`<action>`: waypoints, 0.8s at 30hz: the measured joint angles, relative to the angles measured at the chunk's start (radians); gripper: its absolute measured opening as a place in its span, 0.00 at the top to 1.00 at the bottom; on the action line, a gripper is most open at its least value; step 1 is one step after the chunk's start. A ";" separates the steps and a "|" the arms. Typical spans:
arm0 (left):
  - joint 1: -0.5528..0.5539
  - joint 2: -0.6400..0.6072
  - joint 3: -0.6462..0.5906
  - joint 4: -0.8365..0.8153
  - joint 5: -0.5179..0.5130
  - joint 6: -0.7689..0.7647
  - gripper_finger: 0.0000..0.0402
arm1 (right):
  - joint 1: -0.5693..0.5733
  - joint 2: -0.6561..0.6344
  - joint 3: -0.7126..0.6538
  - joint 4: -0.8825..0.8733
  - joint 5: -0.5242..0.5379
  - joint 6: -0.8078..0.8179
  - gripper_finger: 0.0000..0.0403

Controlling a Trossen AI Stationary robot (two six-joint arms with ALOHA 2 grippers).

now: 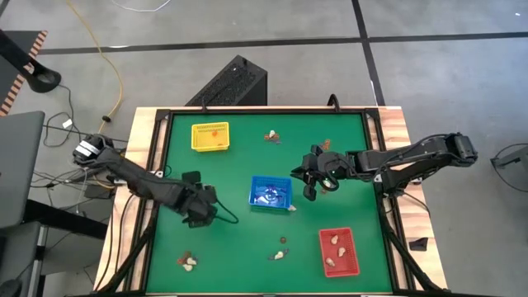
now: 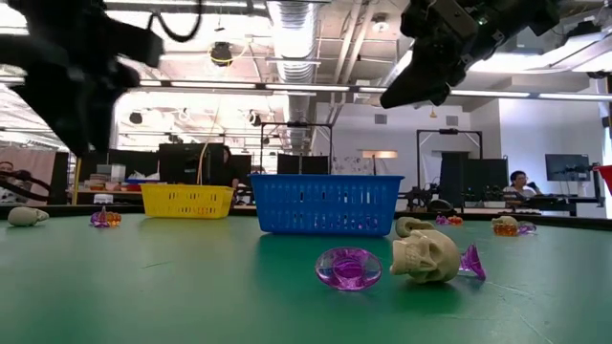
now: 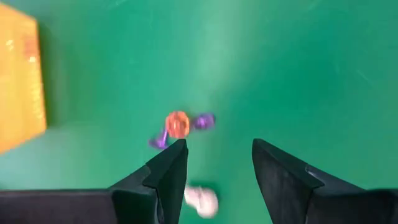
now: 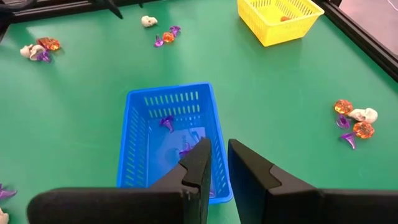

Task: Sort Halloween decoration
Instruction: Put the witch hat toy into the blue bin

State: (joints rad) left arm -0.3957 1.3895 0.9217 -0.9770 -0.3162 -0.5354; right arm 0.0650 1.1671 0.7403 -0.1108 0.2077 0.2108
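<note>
Nearest us a cream skull (image 2: 426,256) lies beside a purple ring (image 2: 348,268). Our left gripper (image 3: 217,163) hangs wide and empty, with an orange trinket (image 3: 178,124) just ahead of it. Our right gripper (image 4: 214,163) hovers narrow and empty above the blue tray (image 4: 140,143), purple trinkets (image 4: 168,122) below it.

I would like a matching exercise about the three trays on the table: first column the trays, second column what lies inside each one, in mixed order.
Trays:
1. yellow tray
2. blue tray
3. red tray

Contents:
A. cream-white trinkets
B. purple trinkets
C. an orange trinket

Pairs: 1-C, 2-B, 3-A
</note>
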 joint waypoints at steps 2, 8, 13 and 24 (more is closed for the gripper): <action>0.052 0.000 -0.049 0.065 0.022 0.065 0.58 | 0.000 0.000 0.000 -0.005 0.000 -0.002 0.79; 0.166 0.000 -0.162 0.204 0.092 0.226 0.58 | 0.000 0.000 0.000 -0.021 0.000 -0.004 0.79; 0.191 0.000 -0.184 0.247 0.129 0.280 0.58 | 0.000 0.000 0.000 -0.022 0.000 -0.010 0.79; 0.195 0.000 -0.266 0.329 0.155 0.264 0.58 | 0.000 0.000 0.000 -0.025 0.000 -0.031 0.79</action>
State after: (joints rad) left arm -0.2012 1.3895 0.6559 -0.6485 -0.1612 -0.2714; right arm 0.0650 1.1667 0.7403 -0.1356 0.2081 0.1799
